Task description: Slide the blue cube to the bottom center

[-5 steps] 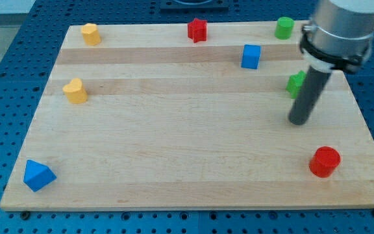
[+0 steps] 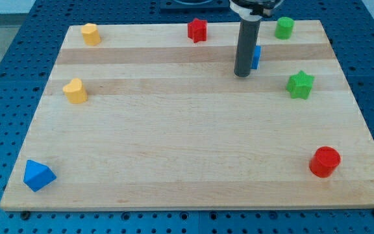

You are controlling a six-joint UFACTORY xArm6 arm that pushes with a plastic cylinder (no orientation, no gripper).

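The blue cube (image 2: pixel 256 56) sits near the view's top, right of centre, mostly hidden behind my rod. My tip (image 2: pixel 242 75) rests on the wooden board (image 2: pixel 187 149) just left of and slightly below the cube, touching it or nearly so.
A red star block (image 2: pixel 197 30) and a green cylinder (image 2: pixel 284 27) stand at the top edge. A green star (image 2: pixel 300 84) is at the right, a red cylinder (image 2: pixel 324 162) bottom right. Two yellow blocks (image 2: pixel 91 33) (image 2: pixel 75 91) are at the left, a blue triangular block (image 2: pixel 37 175) bottom left.
My rod has moved left and up, from beside the green star to the blue cube's left side. The green star is now fully visible. The blocks have not moved.
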